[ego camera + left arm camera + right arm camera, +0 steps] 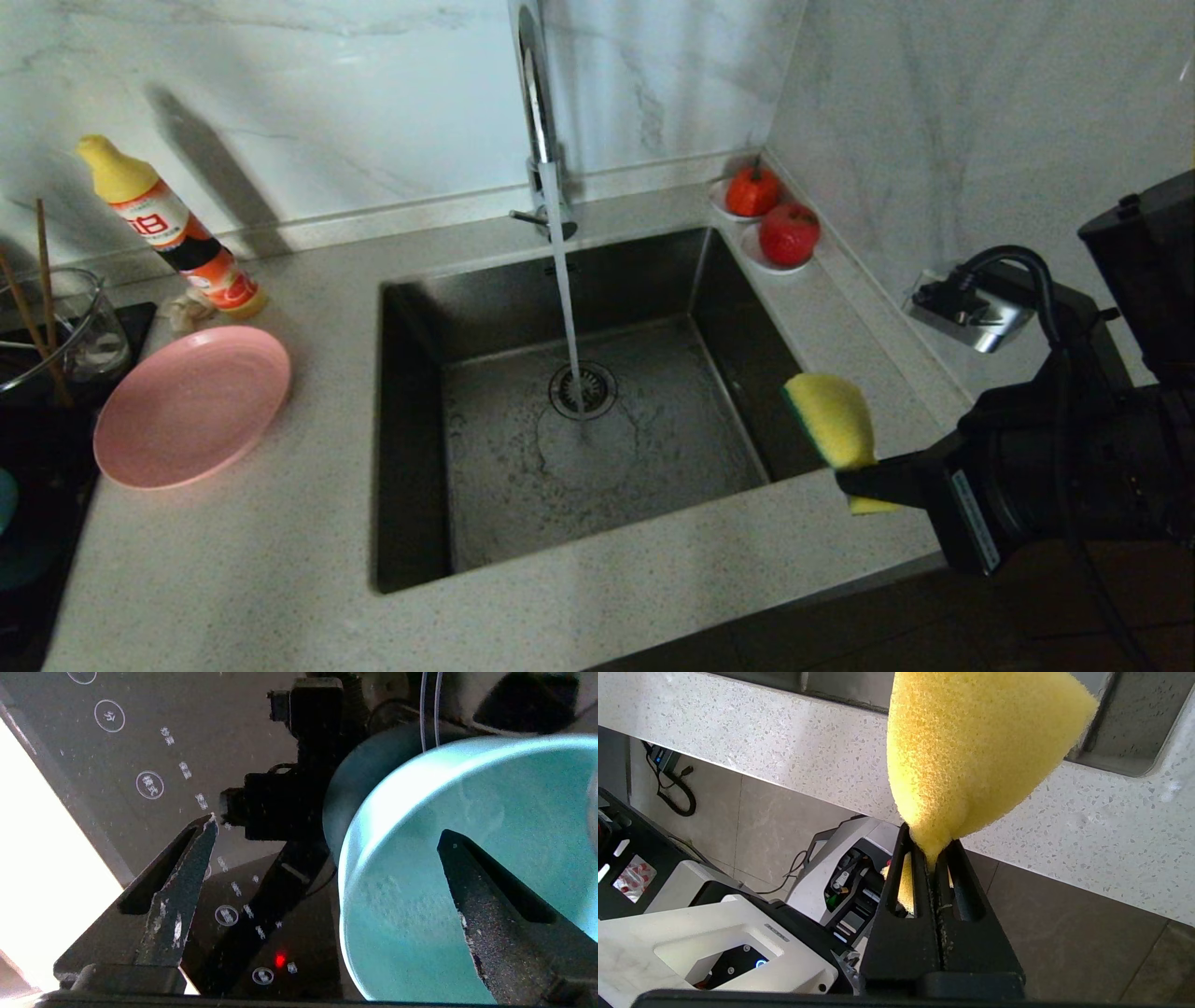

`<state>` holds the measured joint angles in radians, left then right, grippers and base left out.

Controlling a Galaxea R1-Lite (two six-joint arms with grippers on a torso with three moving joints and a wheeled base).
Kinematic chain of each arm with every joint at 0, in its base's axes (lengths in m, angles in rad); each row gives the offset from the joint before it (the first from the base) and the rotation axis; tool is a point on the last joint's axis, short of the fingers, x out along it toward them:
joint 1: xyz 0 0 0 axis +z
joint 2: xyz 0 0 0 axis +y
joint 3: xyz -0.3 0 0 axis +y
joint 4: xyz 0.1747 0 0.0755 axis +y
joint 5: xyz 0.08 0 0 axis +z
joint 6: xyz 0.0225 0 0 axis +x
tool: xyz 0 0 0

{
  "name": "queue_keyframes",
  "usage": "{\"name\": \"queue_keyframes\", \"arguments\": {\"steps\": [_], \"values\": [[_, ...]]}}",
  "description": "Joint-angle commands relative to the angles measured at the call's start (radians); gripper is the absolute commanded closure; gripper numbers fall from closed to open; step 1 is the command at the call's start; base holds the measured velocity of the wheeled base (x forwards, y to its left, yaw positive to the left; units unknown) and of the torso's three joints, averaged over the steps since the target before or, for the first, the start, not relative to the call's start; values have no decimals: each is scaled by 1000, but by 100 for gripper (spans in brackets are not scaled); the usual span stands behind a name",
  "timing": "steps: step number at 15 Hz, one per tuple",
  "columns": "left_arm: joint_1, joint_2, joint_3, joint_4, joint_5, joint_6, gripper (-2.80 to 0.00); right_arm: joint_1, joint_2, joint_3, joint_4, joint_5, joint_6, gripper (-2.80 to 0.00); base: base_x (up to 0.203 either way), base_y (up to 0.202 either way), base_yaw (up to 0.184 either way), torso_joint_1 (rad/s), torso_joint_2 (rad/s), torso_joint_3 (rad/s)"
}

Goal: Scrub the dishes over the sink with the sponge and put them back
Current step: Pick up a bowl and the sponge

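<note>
My left gripper (327, 828) is open above the teal-blue bowl (467, 868), which stands on a black cooktop (140, 742). One finger hangs over the bowl's inside, the other over the cooktop, with the bowl's rim between them. The head view does not show this gripper. The pink plate (191, 406) lies on the counter left of the sink (653, 448). My right gripper (854, 481) is shut on the yellow and green sponge (834, 418), held over the sink's front right corner. In the right wrist view the sponge (971, 751) bulges out of the pinched fingertips (906, 854).
Water runs from the chrome tap (537, 103) onto the drain (583, 389). A dish-soap bottle (173, 229), a beige rag (187, 308) and a glass cup with chopsticks (65, 327) stand at the back left. Saucers with red fruits (789, 233) sit at the back right corner.
</note>
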<state>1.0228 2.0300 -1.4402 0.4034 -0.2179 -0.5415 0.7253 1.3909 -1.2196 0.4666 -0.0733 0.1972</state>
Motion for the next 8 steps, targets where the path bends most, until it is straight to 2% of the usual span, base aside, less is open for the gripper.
{"name": "queue_keyframes", "arguments": {"steps": [1,4,5,8], "values": [[0,18,-8,3,-1,-5,-280,0,-1,0,4,0,1,0,0,0,0,0,0,0],[0,21,-13,5,-3,-8,-280,0,0,0,4,0,1,0,0,0,0,0,0,0],[0,27,-17,5,-1,-8,0,0,0,0,4,0,1,0,0,0,0,0,0,0],[0,33,-28,5,-3,-23,0,0,0,0,4,0,1,0,0,0,0,0,0,0]]}}
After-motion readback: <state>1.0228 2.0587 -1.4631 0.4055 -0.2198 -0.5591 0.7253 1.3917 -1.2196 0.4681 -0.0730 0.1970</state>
